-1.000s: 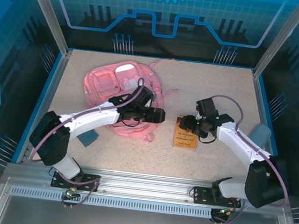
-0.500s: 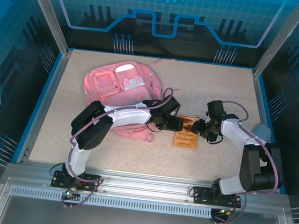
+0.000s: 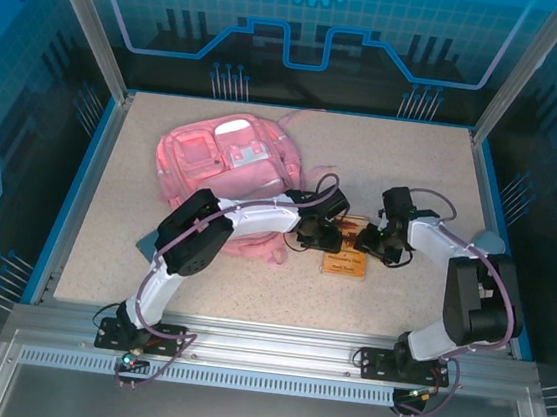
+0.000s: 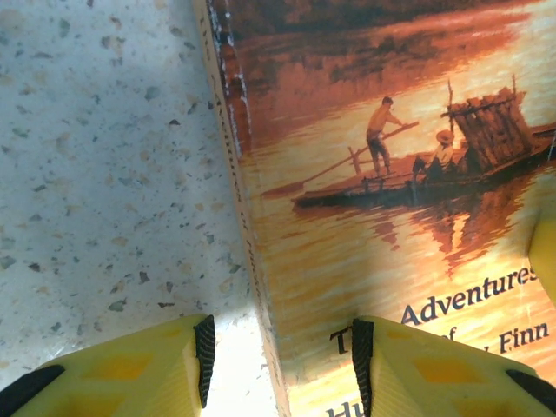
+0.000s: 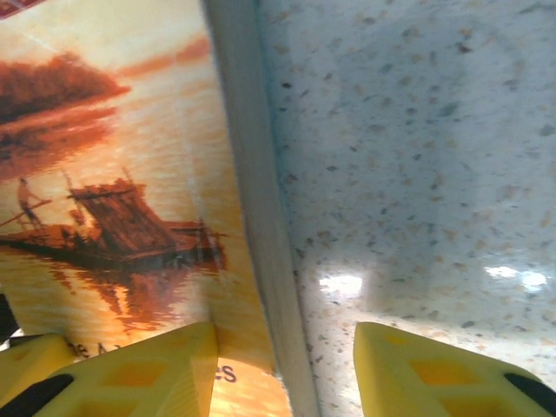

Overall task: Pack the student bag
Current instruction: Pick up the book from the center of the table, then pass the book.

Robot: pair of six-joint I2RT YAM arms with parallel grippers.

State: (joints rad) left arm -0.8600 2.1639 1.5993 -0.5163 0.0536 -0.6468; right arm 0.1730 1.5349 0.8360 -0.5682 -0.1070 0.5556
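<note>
While the student bag (image 3: 225,167) lies flat on the back left of the table (image 3: 413,174), I note it first: pink, pale patches facing up. From overhead its pockets look closed, though I cannot tell what, if anything, is inside. My left forearm crosses over its near right corner.

Left gripper (image 4: 282,347): jaws apart, clamping nothing. They straddle the spine edge of a book (image 4: 382,174) that lies flat, one finger over the bare tabletop and the other over the orange cover with the raft picture.

Right gripper (image 5: 287,347): jaws also apart and gripping nothing. They straddle the opposite, page-side edge of the same book, one finger over the cover and one over the table.

Position: the bag sits just to the left of and behind my left gripper. The book lies between my two grippers, to the right of the bag and apart from it.
</note>
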